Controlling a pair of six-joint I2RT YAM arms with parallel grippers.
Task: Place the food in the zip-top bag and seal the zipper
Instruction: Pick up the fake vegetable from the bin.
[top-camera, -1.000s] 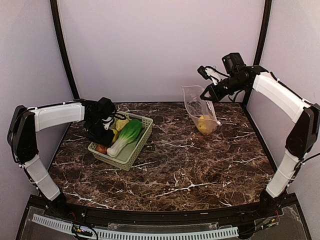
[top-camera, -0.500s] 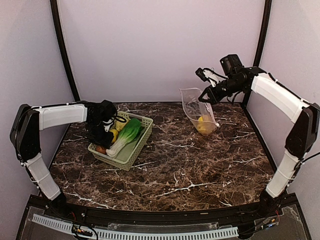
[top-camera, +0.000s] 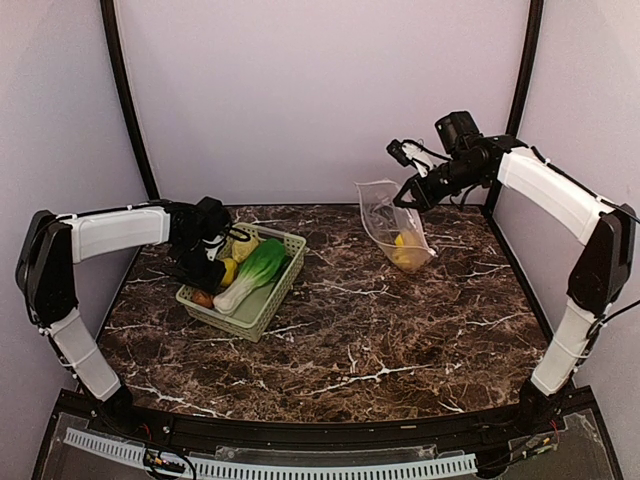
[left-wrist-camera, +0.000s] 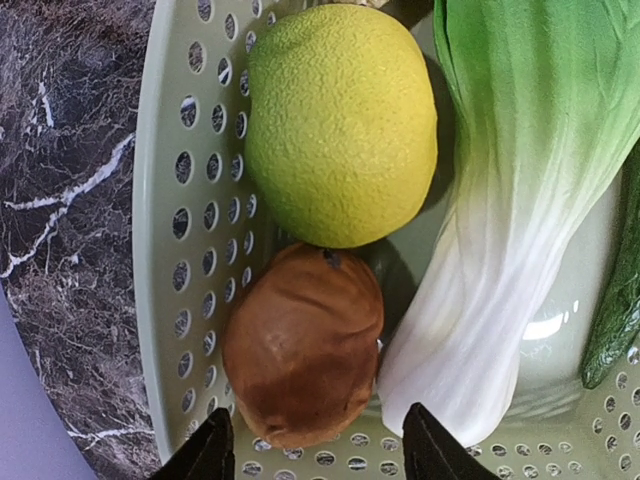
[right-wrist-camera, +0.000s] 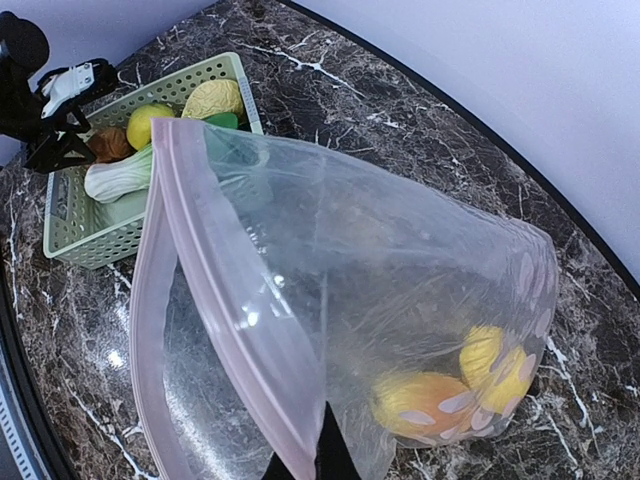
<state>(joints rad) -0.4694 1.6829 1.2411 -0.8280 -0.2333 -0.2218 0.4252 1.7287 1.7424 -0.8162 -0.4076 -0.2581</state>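
The light green basket (top-camera: 286, 268) holds a yellow-green citrus (left-wrist-camera: 340, 120), a brown potato (left-wrist-camera: 305, 345) and a bok choy (left-wrist-camera: 520, 200). My left gripper (left-wrist-camera: 315, 452) is open, its tips either side of the potato's near end, just above it; it also shows in the top view (top-camera: 205, 262). My right gripper (top-camera: 415, 190) is shut on the rim of the zip-top bag (top-camera: 395, 225), holding it up with its mouth open. In the right wrist view the pinkish zipper (right-wrist-camera: 215, 300) gapes, and yellow and orange pieces (right-wrist-camera: 440, 400) lie at the bag's (right-wrist-camera: 400, 260) bottom.
The basket stands at the table's back left (right-wrist-camera: 90, 240), the bag at back right. Dark marble table (top-camera: 380, 330) between them. A pale ridged piece (right-wrist-camera: 212, 98) lies at the basket's far end. Black frame posts stand at the back corners.
My right gripper has drifted left and slightly down with the bag. My left gripper stays over the basket, shifting slightly.
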